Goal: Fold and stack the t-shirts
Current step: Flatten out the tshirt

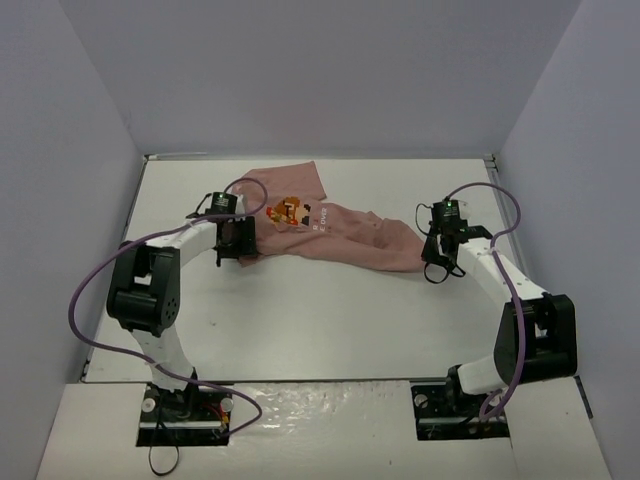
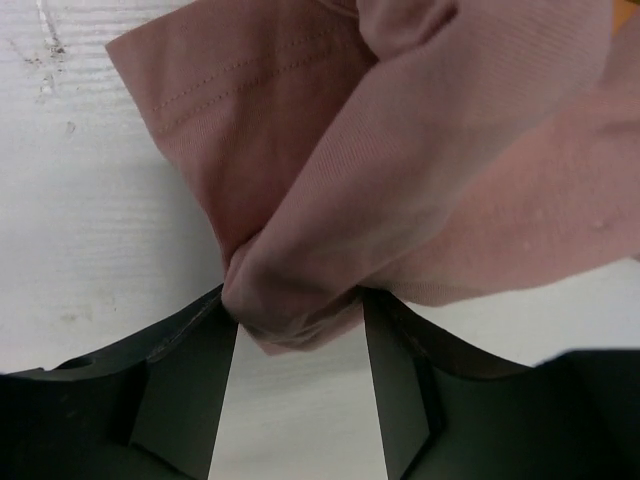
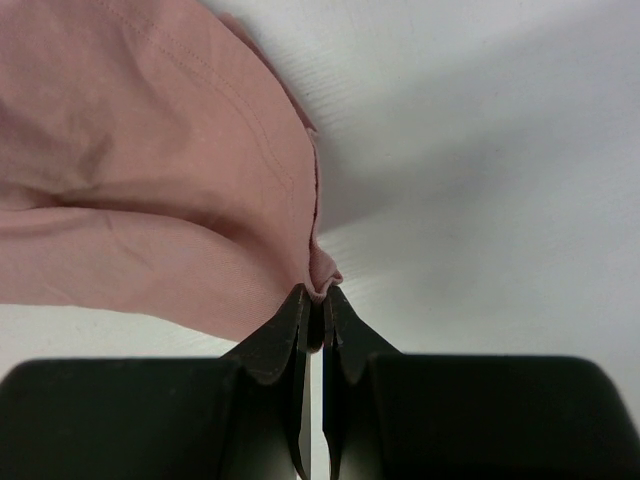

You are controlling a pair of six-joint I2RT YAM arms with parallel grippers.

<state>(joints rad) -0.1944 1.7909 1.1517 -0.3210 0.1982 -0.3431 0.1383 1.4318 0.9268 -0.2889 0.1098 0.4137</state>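
The dusty-pink t-shirt lies crumpled and stretched across the back middle of the white table, with its orange-brown print facing up. My left gripper is at its left end. In the left wrist view the jaws stand apart, with a bunched fold of the shirt lying between the fingertips. My right gripper is at the shirt's right end. In the right wrist view it is shut on a small pinch of the shirt's hem.
The white table is boxed in by pale walls at the left, back and right. Purple cables loop beside each arm. Bare table surface lies in front of the shirt.
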